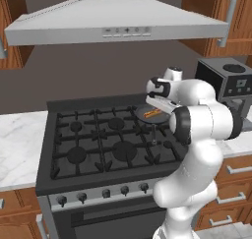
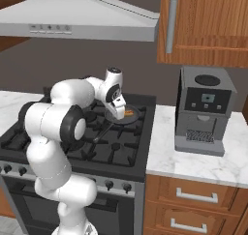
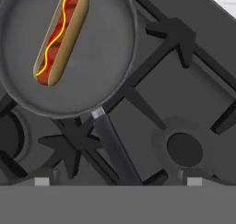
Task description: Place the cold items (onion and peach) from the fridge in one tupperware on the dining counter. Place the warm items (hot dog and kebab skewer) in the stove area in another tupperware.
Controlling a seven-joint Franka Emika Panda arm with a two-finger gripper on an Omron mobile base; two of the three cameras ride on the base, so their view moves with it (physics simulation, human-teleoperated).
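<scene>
Fingertips (image 3: 41, 181) of the gripper (image 3: 118, 182) stand spread wide and empty above the stove (image 3: 184, 89), near the pan (image 3: 106, 57) handle; the hot dog (image 3: 62, 36) lies in that pan, presumably awaiting pickup.

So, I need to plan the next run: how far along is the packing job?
Nothing looks packed yet. The hot dog lies in the pan on the stove. The gripper hangs above the pan with its jaws open and empty. Left: grasp the hot dog and box it, then the skewer, onion and peach.
</scene>
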